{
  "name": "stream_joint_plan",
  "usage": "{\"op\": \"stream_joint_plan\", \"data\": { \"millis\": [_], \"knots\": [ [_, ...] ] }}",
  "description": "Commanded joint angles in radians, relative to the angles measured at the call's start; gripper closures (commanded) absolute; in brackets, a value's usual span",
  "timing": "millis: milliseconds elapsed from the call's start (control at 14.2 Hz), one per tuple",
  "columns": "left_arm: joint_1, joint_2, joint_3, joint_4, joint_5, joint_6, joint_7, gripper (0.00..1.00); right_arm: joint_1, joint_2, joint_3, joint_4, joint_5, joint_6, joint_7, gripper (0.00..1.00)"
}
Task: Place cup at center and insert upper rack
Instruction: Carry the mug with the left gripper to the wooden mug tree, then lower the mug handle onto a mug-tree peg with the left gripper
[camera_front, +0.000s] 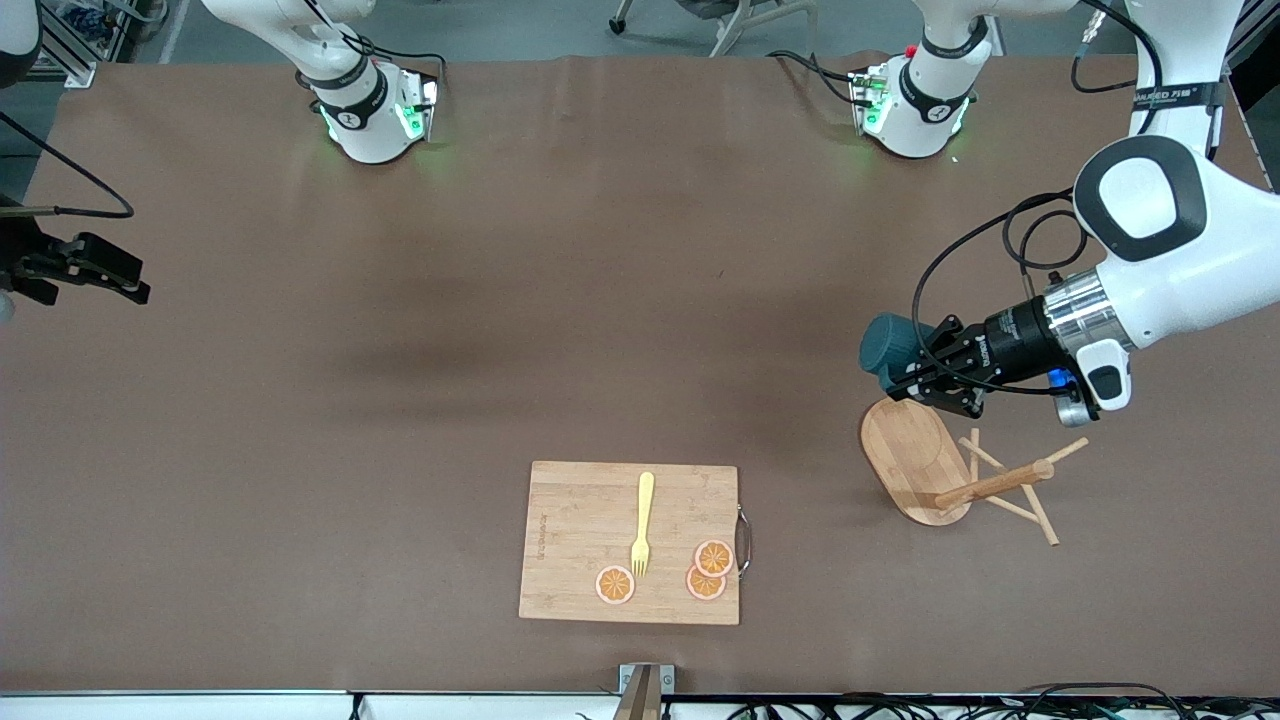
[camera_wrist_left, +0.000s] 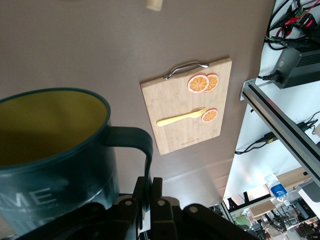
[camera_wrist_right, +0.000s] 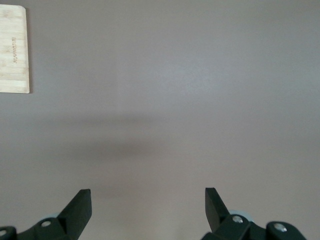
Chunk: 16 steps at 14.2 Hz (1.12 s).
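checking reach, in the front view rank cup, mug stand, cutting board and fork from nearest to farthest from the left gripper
1. cup, held in the left gripper
2. mug stand, standing upright just under it
3. cutting board, toward the table's middle; the fork lies on it, too close to call

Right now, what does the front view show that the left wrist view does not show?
Only the front view shows the upper rack standing upright on the table, and the right gripper waiting open at the right arm's end. Only the left wrist view shows the cup's yellow inside. Both show the left gripper shut on the cup's handle, and the cutting board.
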Motion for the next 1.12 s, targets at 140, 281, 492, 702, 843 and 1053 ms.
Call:
{"op": "stream_joint_plan", "data": {
  "millis": [140,281,492,702,843,1053],
  "knots": [
    [0.031,0.068,0.0,0.074,-0.022,-0.002,0.099,0.99,-0.006,-0.038,-0.003,-0.05,0.019,0.006,0.004,0.0],
    [0.025,0.099,0.0,0.111,-0.015,0.0,0.142,0.99,-0.007,-0.051,-0.003,-0.069,0.019,0.015,0.004,0.0],
    [0.022,0.156,0.0,0.184,-0.012,0.0,0.151,0.99,-0.006,-0.09,-0.003,-0.128,0.016,0.075,0.004,0.0],
    [0.024,0.179,0.0,0.218,-0.01,0.0,0.153,0.99,-0.004,-0.117,-0.003,-0.168,0.01,0.093,0.002,0.0],
    [0.03,0.18,0.0,0.218,-0.01,0.002,0.166,0.99,-0.003,-0.117,-0.002,-0.165,0.007,0.093,0.002,0.0],
    [0.041,0.18,0.0,0.217,-0.01,0.0,0.182,0.99,-0.006,-0.116,-0.002,-0.162,0.007,0.086,0.001,0.0]
  ]
}}
